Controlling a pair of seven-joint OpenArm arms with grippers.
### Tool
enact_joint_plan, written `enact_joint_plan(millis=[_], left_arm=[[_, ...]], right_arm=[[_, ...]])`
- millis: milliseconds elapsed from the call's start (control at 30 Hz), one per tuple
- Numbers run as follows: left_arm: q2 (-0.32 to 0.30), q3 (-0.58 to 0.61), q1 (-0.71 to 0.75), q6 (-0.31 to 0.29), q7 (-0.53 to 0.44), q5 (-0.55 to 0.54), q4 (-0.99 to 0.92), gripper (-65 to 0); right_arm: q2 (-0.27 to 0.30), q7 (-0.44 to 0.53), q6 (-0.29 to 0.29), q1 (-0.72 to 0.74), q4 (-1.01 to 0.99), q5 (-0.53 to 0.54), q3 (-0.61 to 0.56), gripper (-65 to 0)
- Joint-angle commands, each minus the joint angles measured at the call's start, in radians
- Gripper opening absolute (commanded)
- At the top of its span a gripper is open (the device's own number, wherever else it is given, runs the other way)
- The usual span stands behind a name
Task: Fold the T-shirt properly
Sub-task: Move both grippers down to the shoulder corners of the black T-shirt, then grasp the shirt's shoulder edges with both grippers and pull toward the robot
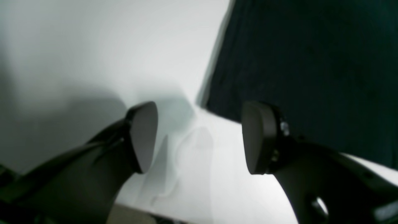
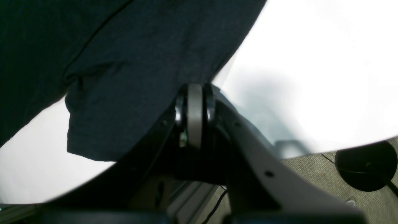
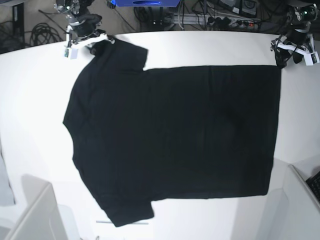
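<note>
Lying flat on white table (image 3: 200,50), black T-shirt (image 3: 175,135), right jaws pinching sleeve edge (image 2: 186,74)

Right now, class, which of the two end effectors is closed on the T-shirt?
The right end effector, jaws pressed together at the edge of the T-shirt near a sleeve. The left end effector stands open beside the hem, holding nothing.

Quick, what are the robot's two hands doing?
Left gripper: open, holding nothing.
Right gripper: shut on the T-shirt, at its sleeve.
</note>
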Motion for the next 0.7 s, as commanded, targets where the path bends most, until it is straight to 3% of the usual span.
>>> enact_joint_plan(millis=[0,200,667], left_arm=[[-0.011,-0.007,-0.008,-0.006,-0.02,-0.01,-0.006,-23.9],[-0.011,0.006,-0.069,-0.006,-0.019,-0.01,-0.112,-23.9],[-0.016,0.12,-0.14,-0.003,-0.019,-0.01,-0.235,-25.3]], right_arm=[[-0.001,-0.046,-0.004,-0.019,-0.001,-0.008,-0.002,-65.0],[-0.001,-0.089,-0.004,-0.014,-0.001,-0.008,-0.003,-65.0],[-0.001,-0.089,-0.004,-0.017,0.001,-0.008,-0.002,-65.0]])
